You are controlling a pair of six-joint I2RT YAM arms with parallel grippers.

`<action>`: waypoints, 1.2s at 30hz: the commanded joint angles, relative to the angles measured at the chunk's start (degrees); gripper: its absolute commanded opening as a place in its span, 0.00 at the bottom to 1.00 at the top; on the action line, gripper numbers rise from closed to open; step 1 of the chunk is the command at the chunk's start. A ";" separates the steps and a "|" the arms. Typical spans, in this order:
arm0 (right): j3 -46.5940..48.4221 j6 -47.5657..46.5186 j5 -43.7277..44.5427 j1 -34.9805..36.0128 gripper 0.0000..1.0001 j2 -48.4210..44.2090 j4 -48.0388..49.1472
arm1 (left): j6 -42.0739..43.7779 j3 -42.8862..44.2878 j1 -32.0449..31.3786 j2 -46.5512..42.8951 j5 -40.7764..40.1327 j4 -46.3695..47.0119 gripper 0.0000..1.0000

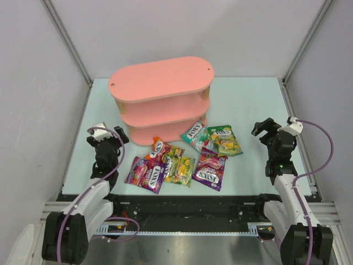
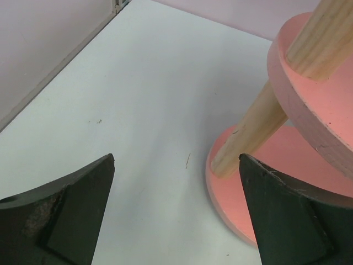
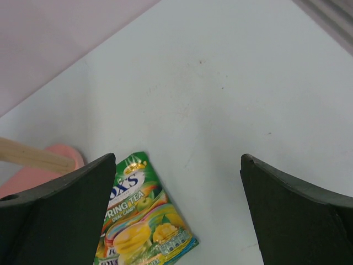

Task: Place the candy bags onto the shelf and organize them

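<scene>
Left end effector, right end effector agape; candy bags before shelf.

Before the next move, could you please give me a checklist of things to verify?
1. Left gripper open and empty: ok.
2. Right gripper open and empty: ok.
3. Shelf top board bare: ok.
4. Lower shelf tiers free: cannot tell, partly hidden.
5. Bags apart for a clean single pick: not ok; the middle yellow-green bag overlaps the left purple bag.
6. Right-hand yellow-green bag lying flat ahead of the right gripper: ok.
</scene>
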 commanded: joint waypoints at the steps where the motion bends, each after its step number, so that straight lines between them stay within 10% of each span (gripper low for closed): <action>1: 2.57 1.75 -5.41 -0.16 1.00 -0.45 -2.33 | -2.93 2.31 -0.07 -3.91 -0.39 -7.16 1.00; 23: 2.92 1.13 -7.61 0.10 1.00 -0.71 -4.70 | -8.29 20.41 -0.07 21.74 7.52 -2.25 1.00; 36: 2.92 2.89 -8.23 0.46 1.00 -2.82 -7.87 | -21.89 10.07 -0.15 3.04 10.24 -14.81 1.00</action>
